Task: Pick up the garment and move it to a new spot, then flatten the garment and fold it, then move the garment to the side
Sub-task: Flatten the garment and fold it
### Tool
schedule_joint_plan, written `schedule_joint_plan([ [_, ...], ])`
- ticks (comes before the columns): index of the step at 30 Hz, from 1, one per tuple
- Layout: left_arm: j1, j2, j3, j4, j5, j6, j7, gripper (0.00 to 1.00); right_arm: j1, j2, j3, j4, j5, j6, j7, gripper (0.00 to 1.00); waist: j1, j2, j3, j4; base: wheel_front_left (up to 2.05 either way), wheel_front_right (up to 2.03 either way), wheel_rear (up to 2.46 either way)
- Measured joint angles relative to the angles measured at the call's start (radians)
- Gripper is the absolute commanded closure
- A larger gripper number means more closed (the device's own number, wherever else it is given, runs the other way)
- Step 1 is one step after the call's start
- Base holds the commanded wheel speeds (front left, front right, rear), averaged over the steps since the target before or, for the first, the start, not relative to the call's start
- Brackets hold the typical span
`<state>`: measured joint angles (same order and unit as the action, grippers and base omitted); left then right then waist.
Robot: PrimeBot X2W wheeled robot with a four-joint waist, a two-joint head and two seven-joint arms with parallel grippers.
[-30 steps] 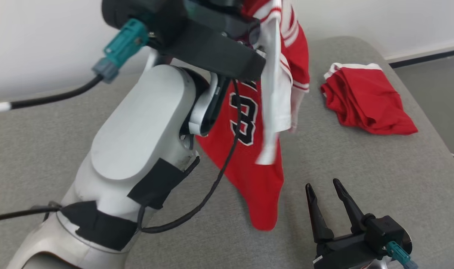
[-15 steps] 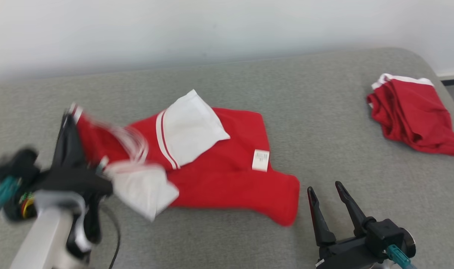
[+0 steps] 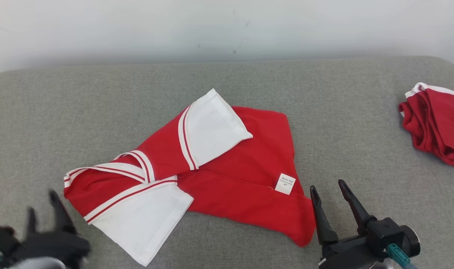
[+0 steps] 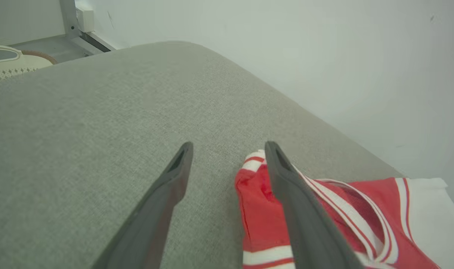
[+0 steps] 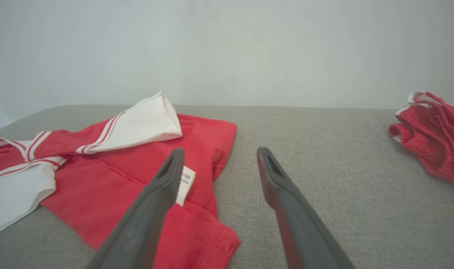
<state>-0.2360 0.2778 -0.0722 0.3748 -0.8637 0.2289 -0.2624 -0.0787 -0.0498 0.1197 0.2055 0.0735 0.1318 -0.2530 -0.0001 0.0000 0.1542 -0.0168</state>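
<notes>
Step in hand: flattening. The garment [image 3: 241,164] lies rumpled mid-surface [image 3: 99,97], with its white parts folded over. Both grippers are spread wide and empty: the left gripper [image 3: 42,203] beside the striped end, the right gripper [image 3: 326,186] beside the red corner. Next move, likely: pinch opposite edges and draw them apart.

Premises: a plain indoor room of the test-bench or laboratory kind. Evidence: a broad grey woven-fabric padded surface with rounded corners [image 3: 99,93] stands against a bare white painted wall [image 3: 227,26] and bears a red jersey with white striped-trim sleeves [image 3: 241,160] and, well apart, a crumpled red garment with a white band [image 3: 436,127]. Beyond one end of the surface, the left wrist view shows grey hard floor [image 4: 43,46], a white upright metal post [image 4: 67,15] and a cream perforated object [image 4: 6,63], identity undetermined.
</notes>
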Motion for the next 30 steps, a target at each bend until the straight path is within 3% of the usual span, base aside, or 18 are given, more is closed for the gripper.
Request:
schedule_joint_plan([
  [5, 0.100, -0.076, -0.053, -0.045, -0.073, -0.036, 0.103, 0.00, 0.003, 0.000, -0.014, -0.013, -0.012, 0.000, 0.008, 0.00, 0.0000, 0.0000, 0.007, 0.004, 0.00, 0.00, 0.00],
  [8, 0.152, -0.094, -0.113, -0.119, -0.077, -0.034, 0.183, 0.00, 0.003, -0.001, -0.031, -0.027, -0.018, 0.000, 0.013, 0.00, 0.0000, 0.0000, 0.016, 0.005, 0.00, 0.00, 0.00],
  [12, 0.213, -0.086, -0.170, -0.207, -0.071, 0.002, 0.266, 0.00, 0.003, 0.000, -0.048, -0.035, -0.022, 0.000, 0.014, 0.00, 0.0000, 0.0000, 0.028, 0.007, 0.00, 0.00, 0.00],
  [19, 0.262, -0.029, -0.252, -0.298, 0.016, 0.103, 0.362, 0.00, 0.001, -0.001, -0.051, -0.035, -0.022, 0.000, 0.014, 0.00, 0.0000, 0.0000, 0.032, 0.006, 0.00, 0.00, 0.00],
  [23, 0.281, -0.005, -0.280, -0.324, 0.032, 0.124, 0.407, 0.00, -0.003, 0.000, -0.048, -0.030, -0.027, 0.000, 0.025, 0.00, 0.0000, 0.0000, 0.030, 0.005, 0.00, 0.00, 0.00],
  [28, 0.281, 0.003, -0.297, -0.343, 0.052, 0.132, 0.418, 0.00, -0.019, -0.001, -0.036, 0.002, -0.022, 0.000, 0.205, 0.00, 0.0000, 0.0000, 0.025, 0.005, 0.00, 0.00, 0.00],
  [30, 0.273, 0.006, -0.315, -0.337, 0.060, 0.122, 0.428, 0.00, -0.047, -0.001, -0.021, -0.008, -0.022, 0.000, 0.336, 0.00, 0.0000, 0.0000, 0.023, 0.002, 0.00, 0.00, 0.00],
])
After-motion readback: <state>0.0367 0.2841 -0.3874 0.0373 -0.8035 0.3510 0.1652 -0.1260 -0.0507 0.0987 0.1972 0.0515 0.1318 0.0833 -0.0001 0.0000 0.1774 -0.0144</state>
